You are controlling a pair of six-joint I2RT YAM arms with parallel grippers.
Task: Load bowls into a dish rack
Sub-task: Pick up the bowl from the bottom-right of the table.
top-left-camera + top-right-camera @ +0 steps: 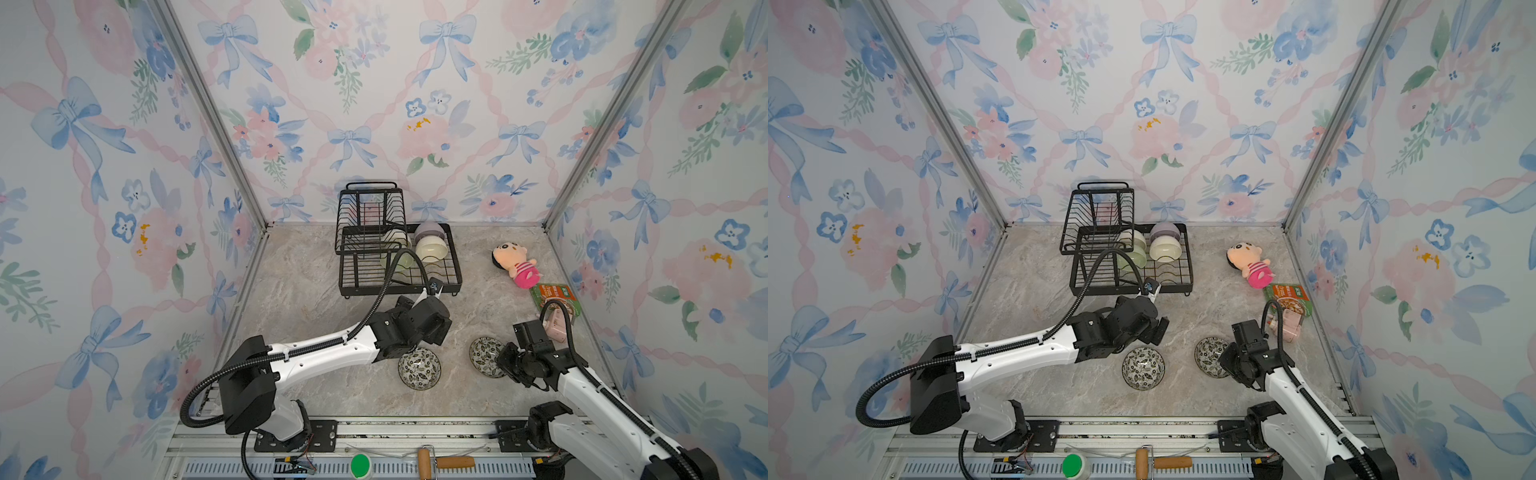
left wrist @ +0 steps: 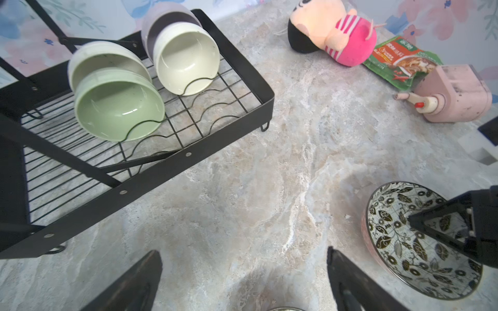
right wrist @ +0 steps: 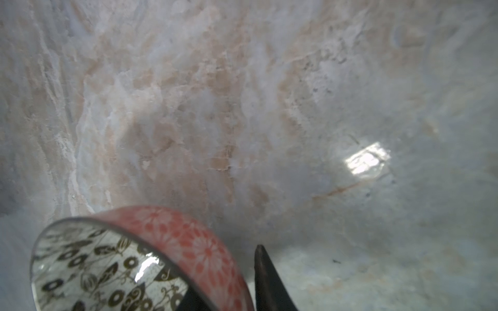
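Your right hand (image 3: 225, 274) pinches the leaf-patterned bowl (image 3: 94, 269) by its rim: lift it slowly. Your left hand (image 2: 244, 253) stands wide, empty.

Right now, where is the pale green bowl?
In both top views the pale green bowl leans on edge in the dish rack, in front of one cream bowl, with the other cream bowl to its right.

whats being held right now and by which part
The right gripper pinches the black-and-white leaf-patterned round bowl by its rim; the left gripper holds nothing.
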